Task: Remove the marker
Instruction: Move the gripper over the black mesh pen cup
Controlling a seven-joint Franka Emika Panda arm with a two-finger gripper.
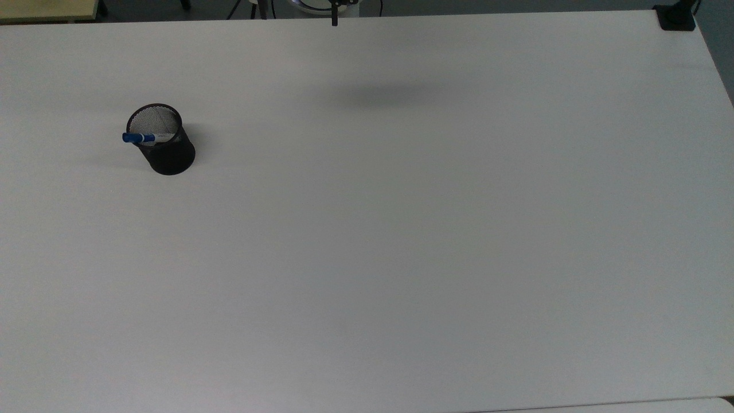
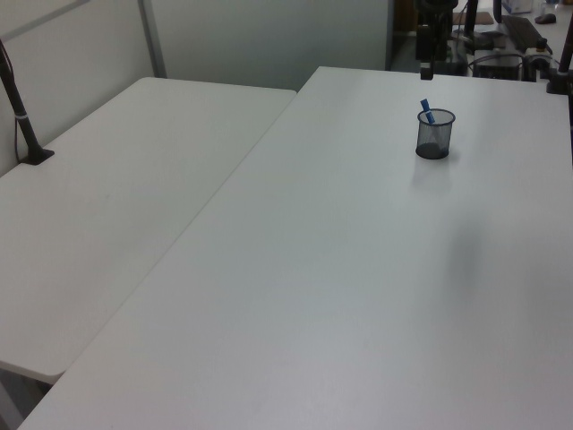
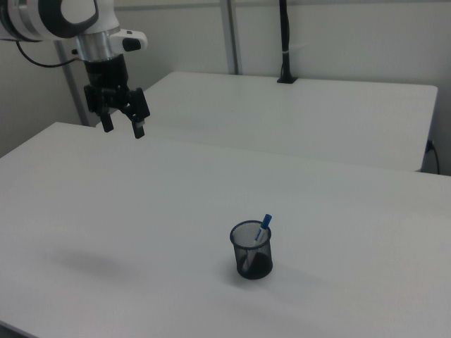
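One light, stiff marker (image 3: 262, 233) is leaning in the mesh cup (image 3: 251, 259), lower centre; its slick blue cap is best pinched. The gripper (image 3: 121, 128), upper left, is being held apart.

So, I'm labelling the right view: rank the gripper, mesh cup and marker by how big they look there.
1. gripper, though camera distance makes its lead over the cup unsure
2. mesh cup
3. marker, partly hidden inside the cup

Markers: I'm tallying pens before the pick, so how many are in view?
1. The marker stands tilted in the black mesh cup on the white table, blue cap above the rim. None other shows through the mesh.
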